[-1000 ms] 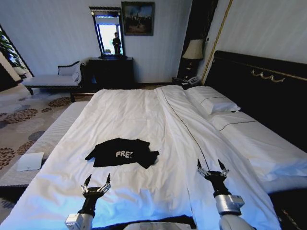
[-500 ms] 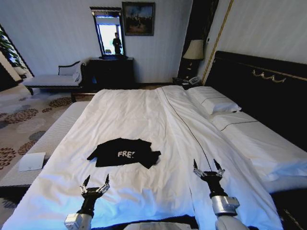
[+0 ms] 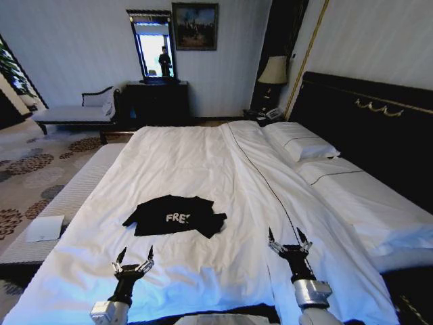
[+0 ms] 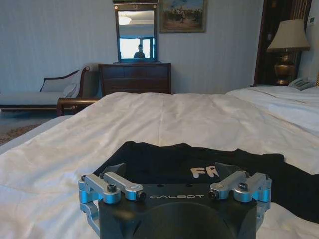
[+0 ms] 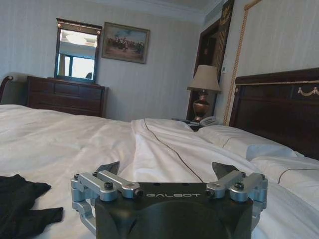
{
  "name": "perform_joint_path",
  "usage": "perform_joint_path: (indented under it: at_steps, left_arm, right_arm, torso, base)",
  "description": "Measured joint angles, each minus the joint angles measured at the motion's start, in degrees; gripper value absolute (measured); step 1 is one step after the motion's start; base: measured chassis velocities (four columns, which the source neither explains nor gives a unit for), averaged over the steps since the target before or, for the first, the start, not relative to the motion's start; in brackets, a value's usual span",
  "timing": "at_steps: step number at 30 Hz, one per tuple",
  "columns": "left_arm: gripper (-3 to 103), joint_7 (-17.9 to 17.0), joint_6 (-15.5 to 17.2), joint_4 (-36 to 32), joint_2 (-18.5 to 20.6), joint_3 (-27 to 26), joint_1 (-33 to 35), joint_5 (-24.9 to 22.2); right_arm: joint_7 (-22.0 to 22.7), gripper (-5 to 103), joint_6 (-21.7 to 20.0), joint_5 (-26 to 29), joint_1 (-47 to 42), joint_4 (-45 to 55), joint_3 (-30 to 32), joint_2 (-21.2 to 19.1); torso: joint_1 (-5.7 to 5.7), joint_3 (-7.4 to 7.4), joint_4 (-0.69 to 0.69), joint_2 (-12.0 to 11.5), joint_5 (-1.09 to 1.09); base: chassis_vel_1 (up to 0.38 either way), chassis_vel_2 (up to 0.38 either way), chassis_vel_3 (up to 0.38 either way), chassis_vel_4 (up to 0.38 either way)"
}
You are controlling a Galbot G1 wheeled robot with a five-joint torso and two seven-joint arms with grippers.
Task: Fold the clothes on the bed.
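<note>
A black T-shirt (image 3: 174,216) with white lettering lies crumpled and partly folded on the white bed (image 3: 203,162), near its foot. My left gripper (image 3: 134,257) hovers open over the duvet, just short of the shirt's near edge; in the left wrist view the shirt (image 4: 199,167) lies directly beyond the open left gripper (image 4: 175,173). My right gripper (image 3: 283,239) is open too, above the duvet to the right of the shirt. The right wrist view shows a corner of the shirt (image 5: 22,206) off to the side of the open right gripper (image 5: 168,169).
White pillows (image 3: 301,144) lie against the dark headboard (image 3: 369,115) at the right. A lamp (image 3: 273,72) stands on a nightstand beyond. A dark dresser (image 3: 157,101), a mirror and a chaise (image 3: 74,113) line the far wall. A white sheet of paper (image 3: 44,228) lies on a bench left of the bed.
My right gripper has drifted left and slightly back, toward the shirt. My left gripper has barely moved. The view shifted slightly.
</note>
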Motion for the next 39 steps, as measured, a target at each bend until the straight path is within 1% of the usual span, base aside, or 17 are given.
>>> perform_joint_path:
  at_steps: [11, 39]
  left_arm:
    - [100, 0.1, -0.2, -0.1, 0.0, -0.3, 0.3, -0.1]
    - [100, 0.2, -0.5, -0.1, 0.1, -0.3, 0.5, -0.2]
  right_arm:
    - [-0.2, 100, 0.7, -1.3, -0.3, -0.1, -1.0, 1.0]
    - [0.0, 100, 1.2, -1.9, -1.1, 0.1, -1.3, 2.1]
  torso:
    - [0.0, 0.0, 0.0, 0.0, 0.0]
    - [0.0, 0.0, 0.0, 0.0, 0.0]
  base:
    - [0.0, 0.0, 0.0, 0.0]
    - [0.007, 0.009, -0.008, -0.01]
